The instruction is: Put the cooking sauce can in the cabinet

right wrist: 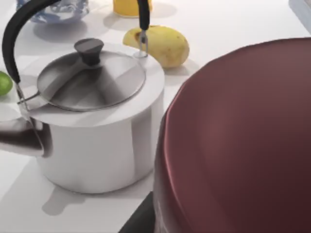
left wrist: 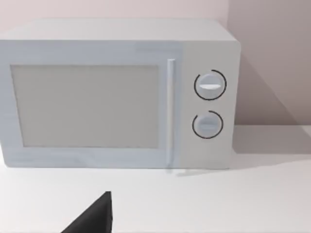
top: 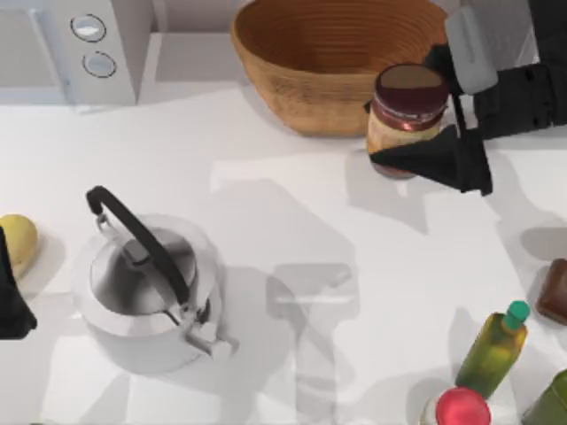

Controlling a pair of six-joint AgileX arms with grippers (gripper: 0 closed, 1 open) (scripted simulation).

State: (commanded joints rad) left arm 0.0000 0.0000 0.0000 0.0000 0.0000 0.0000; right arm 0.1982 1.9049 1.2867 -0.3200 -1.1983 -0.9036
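Observation:
The cooking sauce can (top: 407, 111), a small jar with a dark maroon lid and an orange-yellow label, is at the back right, just in front of the woven basket. My right gripper (top: 388, 133) is shut on it, one dark finger on each side. Up close in the right wrist view, the maroon lid (right wrist: 233, 145) is large, with a dark fingertip (right wrist: 141, 218) beside it. My left arm (top: 11, 301) is parked at the table's left edge; one dark fingertip (left wrist: 92, 218) of it shows in the left wrist view. The cabinet is out of view.
A woven basket (top: 337, 62) stands at the back. A white microwave (top: 71, 44) is at the back left. A steel kettle (top: 146, 292) and a yellow fruit (top: 18, 241) are at the left. A green-capped bottle (top: 496, 345), a red-topped container (top: 461, 409) and a brown object (top: 554, 290) crowd the front right.

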